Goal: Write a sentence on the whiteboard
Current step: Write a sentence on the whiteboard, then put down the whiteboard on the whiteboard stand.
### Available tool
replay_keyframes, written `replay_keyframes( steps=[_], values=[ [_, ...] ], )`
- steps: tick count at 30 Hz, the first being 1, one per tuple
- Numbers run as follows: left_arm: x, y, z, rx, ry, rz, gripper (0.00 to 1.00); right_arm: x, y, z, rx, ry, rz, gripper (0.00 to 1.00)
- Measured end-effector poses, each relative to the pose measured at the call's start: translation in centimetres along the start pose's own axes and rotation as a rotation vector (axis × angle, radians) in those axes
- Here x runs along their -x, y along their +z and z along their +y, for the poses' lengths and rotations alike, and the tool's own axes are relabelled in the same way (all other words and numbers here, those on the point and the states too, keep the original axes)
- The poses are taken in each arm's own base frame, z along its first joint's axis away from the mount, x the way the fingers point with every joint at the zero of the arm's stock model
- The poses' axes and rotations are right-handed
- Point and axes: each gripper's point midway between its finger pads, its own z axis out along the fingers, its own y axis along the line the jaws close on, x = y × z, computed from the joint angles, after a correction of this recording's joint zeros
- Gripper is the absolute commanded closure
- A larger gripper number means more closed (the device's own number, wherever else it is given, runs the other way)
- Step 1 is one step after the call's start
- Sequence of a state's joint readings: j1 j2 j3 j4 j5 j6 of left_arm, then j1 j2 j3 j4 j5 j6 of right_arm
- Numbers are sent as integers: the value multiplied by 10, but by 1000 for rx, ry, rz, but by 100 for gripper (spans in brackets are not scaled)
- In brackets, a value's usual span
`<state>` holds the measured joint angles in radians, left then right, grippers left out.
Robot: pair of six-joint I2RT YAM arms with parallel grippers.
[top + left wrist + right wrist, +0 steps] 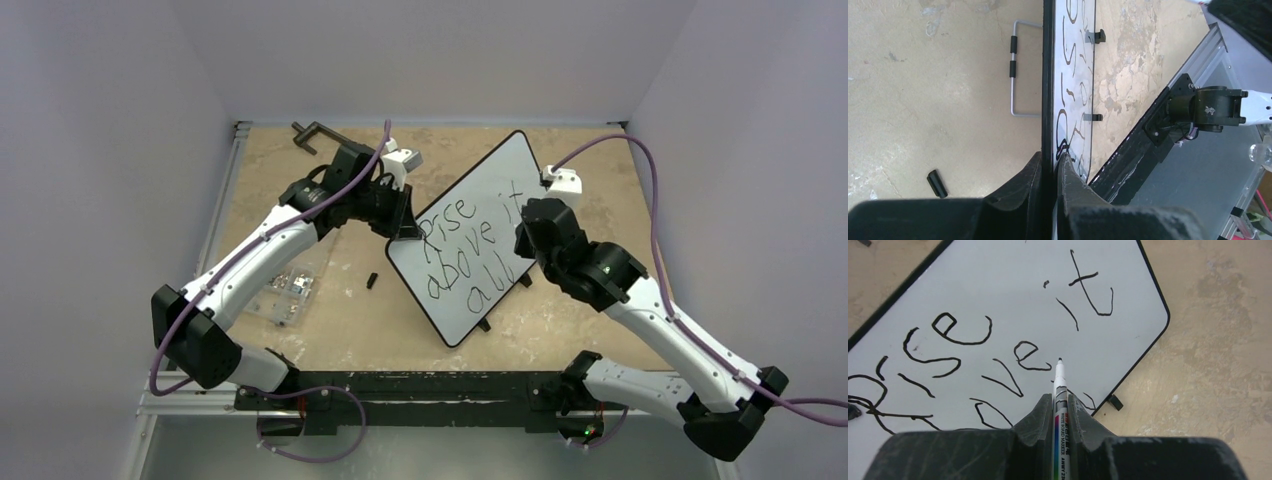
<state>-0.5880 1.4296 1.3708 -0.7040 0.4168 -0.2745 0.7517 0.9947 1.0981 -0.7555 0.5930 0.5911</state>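
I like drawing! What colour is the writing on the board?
The writing is black; right wrist view shows it best.

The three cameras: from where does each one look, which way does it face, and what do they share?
Top external: above and behind the bases, looking down at the table; both arms show, left gripper on the whiteboard, right gripper over it.
Left wrist: looks along the whiteboard's rim, clamped by its own fingers.
Right wrist: looks down on the sentence; its own fingers hold a whiteboard marker.
All three share the whiteboard and its writing.
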Motion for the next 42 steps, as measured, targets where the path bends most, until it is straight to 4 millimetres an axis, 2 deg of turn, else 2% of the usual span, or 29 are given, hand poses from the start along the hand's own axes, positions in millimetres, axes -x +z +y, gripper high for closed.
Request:
replay_keyframes(
  steps=[4, 20, 28, 32, 35, 39, 42],
  values=[
    [2, 3, 1, 1, 1, 0, 100, 17, -8, -1, 5, 6, -51, 100],
    [-2, 3, -1, -11, 20, 35, 99, 26, -8, 2, 21, -20, -83, 100],
    [-6, 3, 2, -10, 13, 42, 88, 33, -7, 6, 35, -10, -112, 100],
    [-9, 4, 10, 16, 32, 47, 77, 38, -9, 4, 27, -9, -131, 100],
    [-22, 8, 25, 73, 40, 89, 70, 41, -11, 1, 24, -5, -141, 100],
    [-48, 12, 43, 135, 22, 174, 69, 44, -12, 1, 27, 3, -154, 100],
    [-51, 11, 44, 141, 26, 184, 69, 47, -13, 0, 27, 6, -162, 100]
  ],
)
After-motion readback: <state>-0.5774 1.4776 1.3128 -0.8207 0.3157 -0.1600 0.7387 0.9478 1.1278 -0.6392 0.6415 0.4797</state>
